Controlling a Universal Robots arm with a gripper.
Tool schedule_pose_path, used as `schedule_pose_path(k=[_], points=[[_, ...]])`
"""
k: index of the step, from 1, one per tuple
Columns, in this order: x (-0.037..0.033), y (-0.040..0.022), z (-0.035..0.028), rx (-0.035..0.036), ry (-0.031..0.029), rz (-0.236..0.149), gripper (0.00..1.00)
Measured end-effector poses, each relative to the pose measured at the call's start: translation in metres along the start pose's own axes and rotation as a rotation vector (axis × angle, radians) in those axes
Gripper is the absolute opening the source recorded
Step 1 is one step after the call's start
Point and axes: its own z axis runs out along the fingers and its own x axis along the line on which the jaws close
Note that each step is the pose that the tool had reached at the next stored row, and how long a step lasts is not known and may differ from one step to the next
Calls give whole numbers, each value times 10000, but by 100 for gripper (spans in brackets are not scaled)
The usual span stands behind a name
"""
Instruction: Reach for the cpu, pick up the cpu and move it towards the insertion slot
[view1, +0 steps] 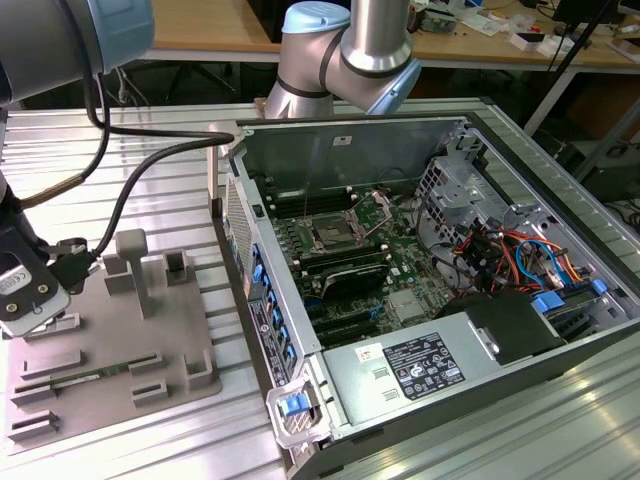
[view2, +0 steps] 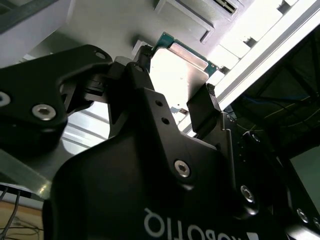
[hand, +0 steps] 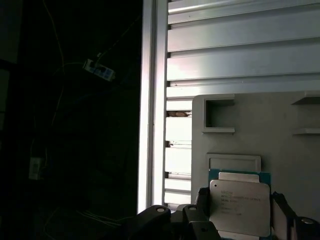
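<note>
The arm reaches low at the exterior view's left, gripper (view1: 28, 300) pointing down; in the second wrist view its fingers (view2: 202, 107) clamp the cpu (view2: 177, 75).

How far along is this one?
Reach looks done: the gripper is at the grey plate, fingers pressed on two edges of the cpu. Whether it is lifted is unclear. The carry remains: the slot sits far across, inside the case.

One cpu (hand: 239, 206), one insertion slot (view1: 330, 236), one gripper (view2: 173, 83).
</note>
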Motion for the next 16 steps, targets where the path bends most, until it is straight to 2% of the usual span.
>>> schedule_pose_path(k=[16], points=[[1,5,-60,0,0,0,55]])
